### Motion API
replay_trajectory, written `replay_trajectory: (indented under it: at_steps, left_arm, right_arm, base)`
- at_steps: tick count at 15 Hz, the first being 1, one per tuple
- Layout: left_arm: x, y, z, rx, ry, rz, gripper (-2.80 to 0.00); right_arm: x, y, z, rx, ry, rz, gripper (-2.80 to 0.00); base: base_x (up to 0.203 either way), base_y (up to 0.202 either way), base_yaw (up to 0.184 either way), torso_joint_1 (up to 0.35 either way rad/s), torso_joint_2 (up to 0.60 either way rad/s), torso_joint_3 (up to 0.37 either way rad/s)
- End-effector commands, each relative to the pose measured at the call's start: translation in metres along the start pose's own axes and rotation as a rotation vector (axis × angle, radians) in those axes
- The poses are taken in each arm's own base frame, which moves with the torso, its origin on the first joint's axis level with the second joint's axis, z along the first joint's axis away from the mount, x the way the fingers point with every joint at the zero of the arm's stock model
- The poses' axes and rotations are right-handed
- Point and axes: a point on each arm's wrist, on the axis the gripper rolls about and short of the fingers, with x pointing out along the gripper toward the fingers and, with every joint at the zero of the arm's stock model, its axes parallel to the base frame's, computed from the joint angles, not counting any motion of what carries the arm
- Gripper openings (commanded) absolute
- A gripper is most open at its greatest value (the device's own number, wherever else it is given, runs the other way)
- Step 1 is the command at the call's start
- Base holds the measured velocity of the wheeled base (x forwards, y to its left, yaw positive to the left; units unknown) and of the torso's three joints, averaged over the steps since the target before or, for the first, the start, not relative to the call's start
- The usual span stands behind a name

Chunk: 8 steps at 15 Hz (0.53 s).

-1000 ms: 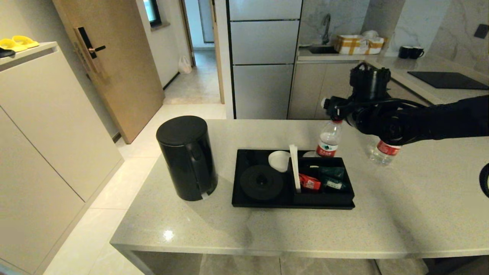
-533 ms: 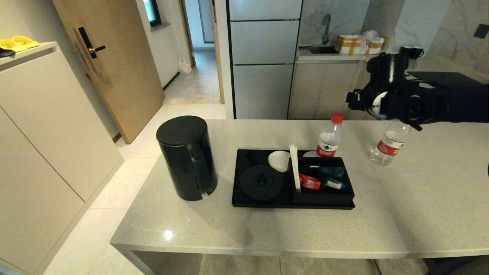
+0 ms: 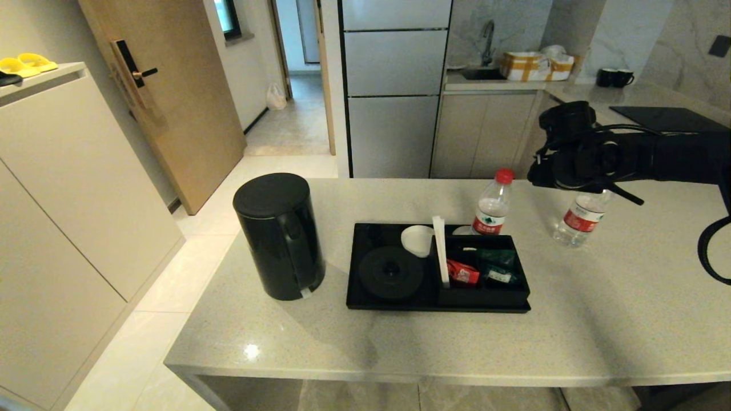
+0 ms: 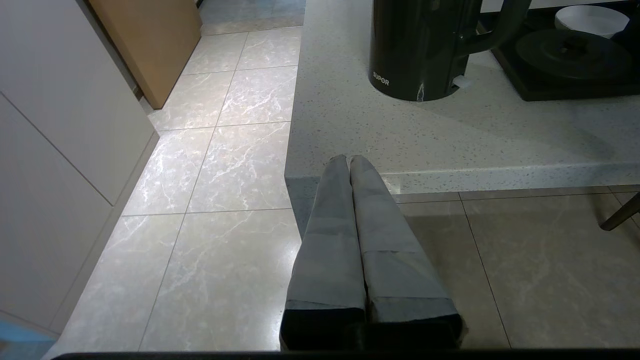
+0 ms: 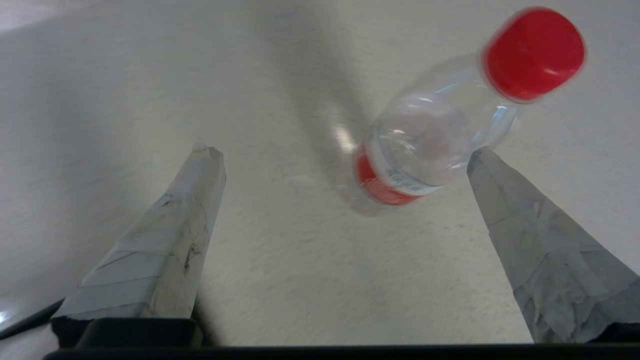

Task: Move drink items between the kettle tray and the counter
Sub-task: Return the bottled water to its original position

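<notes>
right gripper (image 5: pixel 340 150) hangs over the far right of the pale beige speckled stone table (image 3: pixel 400 342), jaws wide apart, nothing held. below it stands a small clear plastic water bottle w/ red cap and red-white label (image 5: pixel 425 135), upright on the table, well apart from the flat rectangular black kettle tray (image 3: pixel 394 302); in the wrist view the bottle sits off to one side, close by one finger, not centred in the gap. second small clear red-capped bottle (image 3: pixel 491 210) stands at the tray's far edge; can't tell if it's on the tray or just behind it. tall matte black cylindrical electric kettle (image 3: pixel 280 237) on the table just left of the tray, off its round black base (image 3: pixel 391 273). left gripper (image 4: pixel 348 160) parked low by the table's near-left corner, jaws pressed together, empty. handling, as a guess: bottle looks light, thin-walled, partly filled, so prob. top-heavy and easy to tip w/ a sideways nudge; plastic smooth, will dent under a hard squeeze. best hold likely around the labelled mid-body, where the wall is straight and label gives grip; neck too narrow, cap too slick. needs re-centring over the bottle first. kettle likely far heavier, rigid; handle (image 4: pixel 492 30) seems the place.
</notes>
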Motion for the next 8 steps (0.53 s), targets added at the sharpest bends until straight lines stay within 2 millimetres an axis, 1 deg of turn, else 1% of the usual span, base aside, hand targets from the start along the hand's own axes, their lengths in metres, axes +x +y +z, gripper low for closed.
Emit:
replay_trajectory:
  at_steps: [1,2,4,6,8]
  left_arm:
    - [0.0,0.0,0.0,0.0,0.0,0.0,-2.8]
    - [0.0,0.0,0.0,0.0,0.001,0.0,-2.8]
    - [0.0,0.0,0.0,0.0,0.0,0.0,-2.8]
    - [0.0,0.0,0.0,0.0,0.0,0.0,-2.8]
    - [0.0,0.0,0.0,0.0,0.0,0.0,-2.8]
  right_arm:
    - [0.019,-0.001,-0.006,-0.005,0.015,-0.045,0.0]
    - [0.021,-0.005,-0.005,-0.009,0.018,-0.064,0.0]
    - [0.012,-0.012,-0.002,-0.021,0.035,-0.092,0.0]
    - [0.019,-0.011,-0.007,-0.031,0.05,-0.107,0.0]
    - [0.023,-0.016,-0.011,0.0,0.063,-0.13,0.0]
  base:
    - [0.0,0.0,0.0,0.0,0.0,0.0]
    - [0.0,0.0,0.0,0.0,0.0,0.0]
    - [0.0,0.0,0.0,0.0,0.0,0.0]
    - [0.0,0.0,0.0,0.0,0.0,0.0]
    - [0.0,0.0,0.0,0.0,0.0,0.0]
